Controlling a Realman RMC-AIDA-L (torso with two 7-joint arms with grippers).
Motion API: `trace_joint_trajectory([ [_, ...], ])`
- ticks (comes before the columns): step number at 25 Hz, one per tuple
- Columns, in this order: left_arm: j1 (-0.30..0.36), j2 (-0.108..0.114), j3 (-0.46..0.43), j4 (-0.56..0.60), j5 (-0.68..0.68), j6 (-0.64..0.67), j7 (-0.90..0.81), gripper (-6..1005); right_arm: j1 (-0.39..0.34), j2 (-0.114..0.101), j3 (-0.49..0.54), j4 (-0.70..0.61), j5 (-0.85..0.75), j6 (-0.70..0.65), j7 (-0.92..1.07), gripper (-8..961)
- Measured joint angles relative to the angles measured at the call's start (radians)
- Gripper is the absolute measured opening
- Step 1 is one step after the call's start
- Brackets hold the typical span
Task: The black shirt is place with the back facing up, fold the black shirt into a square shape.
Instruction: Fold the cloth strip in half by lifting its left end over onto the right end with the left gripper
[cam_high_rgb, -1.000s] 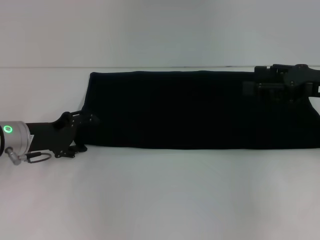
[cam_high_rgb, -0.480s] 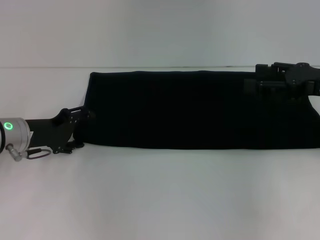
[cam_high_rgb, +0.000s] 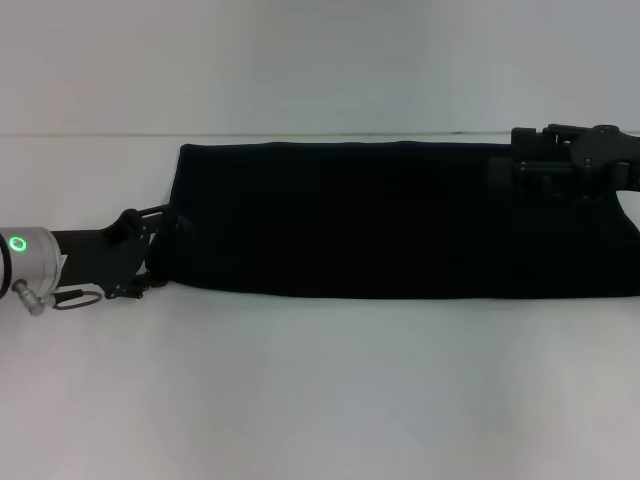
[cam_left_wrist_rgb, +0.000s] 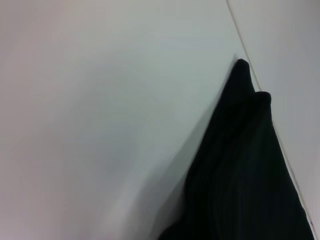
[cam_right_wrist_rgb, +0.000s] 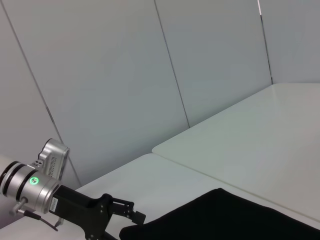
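The black shirt (cam_high_rgb: 400, 220) lies on the white table as a long folded strip running left to right, and no lettering shows. My left gripper (cam_high_rgb: 160, 250) is at the strip's near left corner and is open at the cloth there, with the corner slightly raised. The left wrist view shows that end of the shirt (cam_left_wrist_rgb: 240, 175) close up, with a shadow under it. The right wrist view shows the left gripper (cam_right_wrist_rgb: 132, 216) at the shirt's corner (cam_right_wrist_rgb: 225, 215). My right gripper (cam_high_rgb: 510, 172) is over the strip's far right end, well above the cloth.
The white table (cam_high_rgb: 320, 400) extends in front of the shirt and to its left. The table continues past a seam behind the shirt's far edge. The strip's right end runs to the edge of the head view.
My left gripper has moved back and slightly left, and the shirt's near left corner has shifted with it. The right gripper has barely moved.
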Motion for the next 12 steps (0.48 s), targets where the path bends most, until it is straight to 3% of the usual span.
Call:
trace_joint_trajectory([
  [12, -0.015, 0.001, 0.0, -0.002, 0.007, 0.0, 0.04, 928, 0.0, 0.0, 0.0, -0.009, 0.001, 0.005, -0.001, 837],
])
